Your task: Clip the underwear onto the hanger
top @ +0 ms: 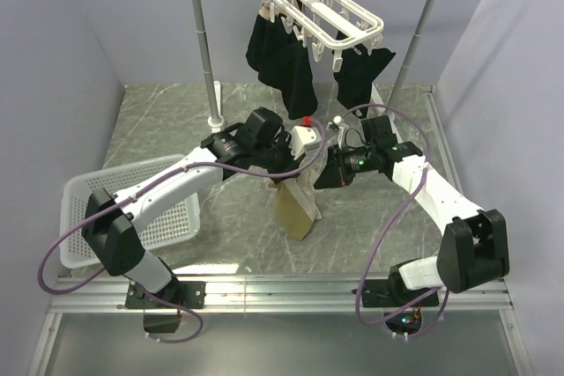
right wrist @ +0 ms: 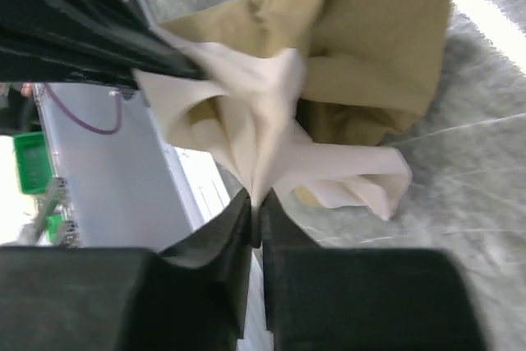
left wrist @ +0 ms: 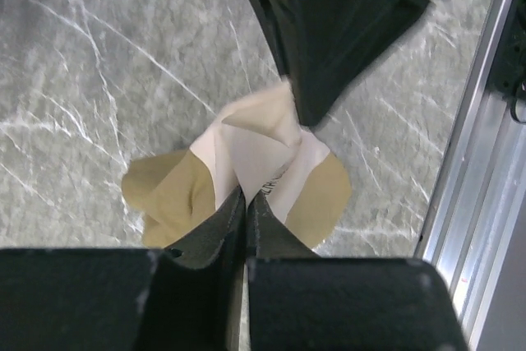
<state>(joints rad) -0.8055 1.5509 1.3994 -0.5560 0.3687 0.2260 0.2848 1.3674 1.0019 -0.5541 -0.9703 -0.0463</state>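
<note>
Between L + R jaws, both tight: tan underwear (top: pixel 295 209)

Black garments (top: pixel 295 68) hanging beneath the hanger (top: pixel 322 8), crowding its near side, rack poles (top: pixel 204 41) standing either side, white basket (top: pixel 123 171) taking up the counter (top: pixel 348 217) at left, bare marble lying open front right

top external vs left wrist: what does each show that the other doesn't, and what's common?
Only top external: the hanger hung with black garments on the rack, plus the white basket. Only left wrist: the left gripper shut on the pale waistband with dark lettering. Both: the underwear and the marble table.
</note>
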